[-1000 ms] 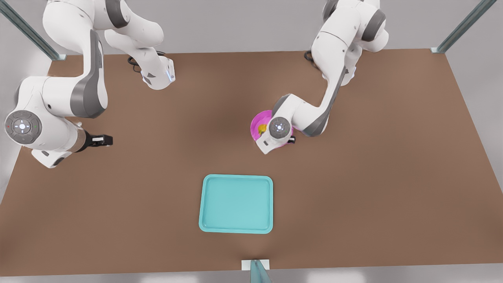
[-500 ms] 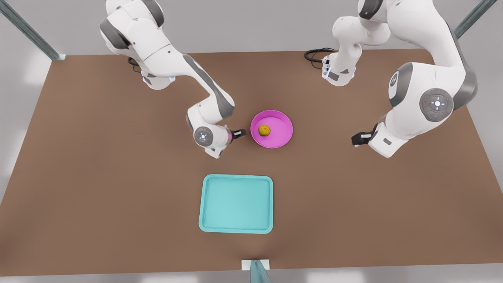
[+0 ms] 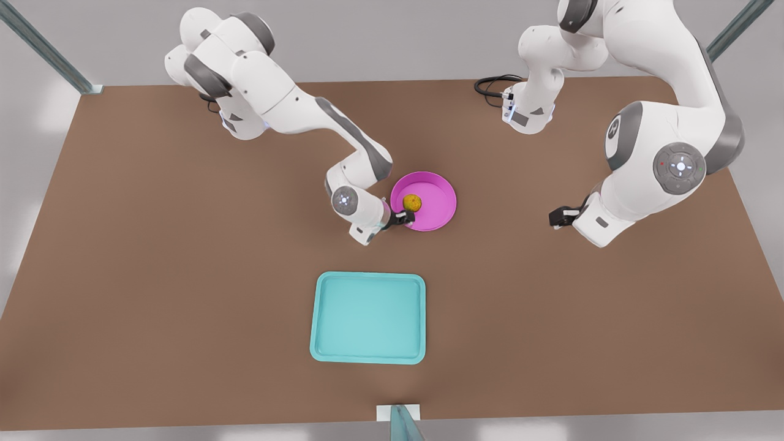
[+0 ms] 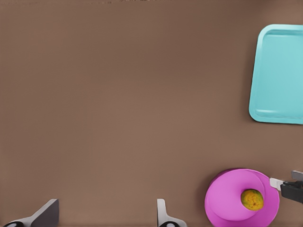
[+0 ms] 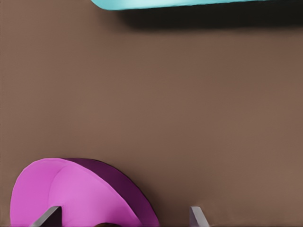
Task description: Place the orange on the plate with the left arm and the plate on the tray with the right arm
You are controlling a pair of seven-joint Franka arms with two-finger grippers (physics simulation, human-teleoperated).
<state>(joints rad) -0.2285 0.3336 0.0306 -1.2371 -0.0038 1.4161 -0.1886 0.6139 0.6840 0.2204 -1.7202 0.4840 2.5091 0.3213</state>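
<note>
While the orange (image 3: 412,202) rests on the plate (image 3: 438,211), right end effector (image 3: 404,217), fingers spread, straddles its rim; left end effector (image 3: 556,217), open, waits well apart.

a flat brown rectangular tabletop (image 3: 184,294) filled the scene. grey-green metal frame posts stood at its far left corner (image 3: 46,49) and far right corner (image 3: 723,40), another at the middle of its near edge (image 3: 401,422). a black cable (image 3: 490,86) lay coiled at the far side.

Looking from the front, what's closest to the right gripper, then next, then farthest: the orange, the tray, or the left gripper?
1. The orange, on the plate beside the right gripper.
2. The tray, toward the picture's bottom.
3. The left gripper, waiting toward the front view's right.
</note>
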